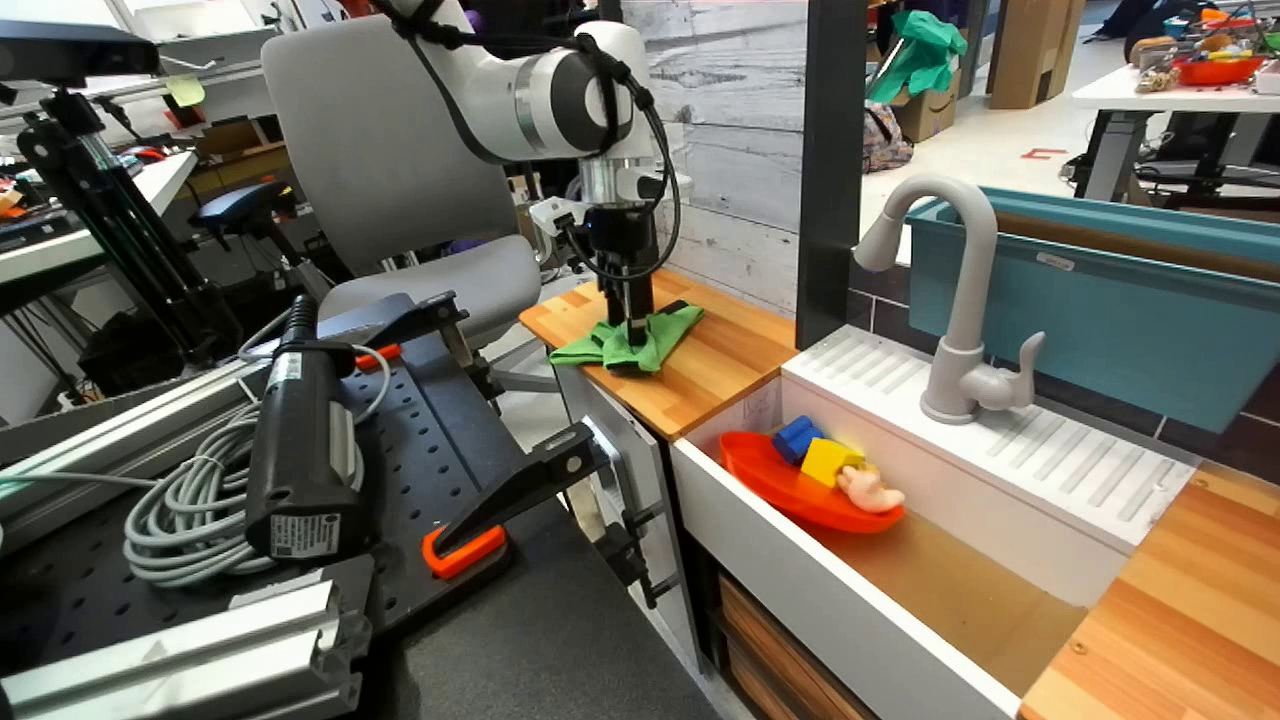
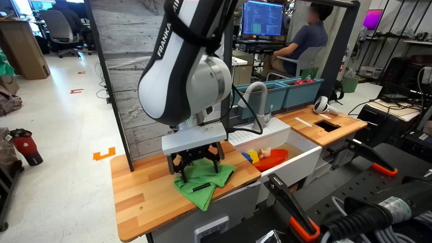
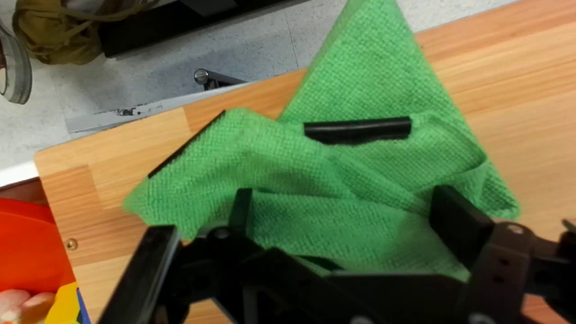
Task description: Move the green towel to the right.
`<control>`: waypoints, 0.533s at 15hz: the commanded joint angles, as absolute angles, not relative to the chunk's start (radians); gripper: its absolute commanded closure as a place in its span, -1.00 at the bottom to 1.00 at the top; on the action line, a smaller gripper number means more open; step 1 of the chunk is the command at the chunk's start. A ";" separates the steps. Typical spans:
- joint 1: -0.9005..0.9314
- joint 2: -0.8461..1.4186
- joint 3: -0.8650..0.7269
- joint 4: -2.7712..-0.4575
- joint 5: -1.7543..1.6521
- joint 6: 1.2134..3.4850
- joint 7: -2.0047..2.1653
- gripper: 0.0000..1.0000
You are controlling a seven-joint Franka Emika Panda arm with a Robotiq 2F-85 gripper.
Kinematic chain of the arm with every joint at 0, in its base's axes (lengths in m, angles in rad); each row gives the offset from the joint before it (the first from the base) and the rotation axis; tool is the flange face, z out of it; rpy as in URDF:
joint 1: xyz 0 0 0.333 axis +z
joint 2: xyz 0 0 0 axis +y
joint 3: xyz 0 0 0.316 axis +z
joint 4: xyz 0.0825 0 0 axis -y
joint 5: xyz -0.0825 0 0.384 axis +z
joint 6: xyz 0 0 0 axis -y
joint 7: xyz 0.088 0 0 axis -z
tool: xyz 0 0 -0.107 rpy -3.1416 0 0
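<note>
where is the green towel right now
In both exterior views, the green towel lies on the wooden counter to the left of the sink, beneath the open gripper.

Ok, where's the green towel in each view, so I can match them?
In an exterior view: green towel almost dead centre, beneath the hand.
In an exterior view: green towel below centre, slightly left.
In the wrist view: green towel across the middle, reaching the top edge.
Shared landmark: red dish, right of the green towel in both exterior views, at the left edge in the wrist view.
</note>
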State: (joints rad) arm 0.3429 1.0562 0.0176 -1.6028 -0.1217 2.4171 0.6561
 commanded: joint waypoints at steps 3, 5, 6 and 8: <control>0.343 1.143 -0.003 -1.485 -0.079 2.422 0.610 -1.00; 0.337 1.148 -0.006 -1.476 -0.071 2.426 0.599 -1.00; 0.332 1.146 -0.007 -1.478 -0.065 2.428 0.594 -1.00; 0.320 1.141 -0.011 -1.484 -0.050 2.435 0.578 -1.00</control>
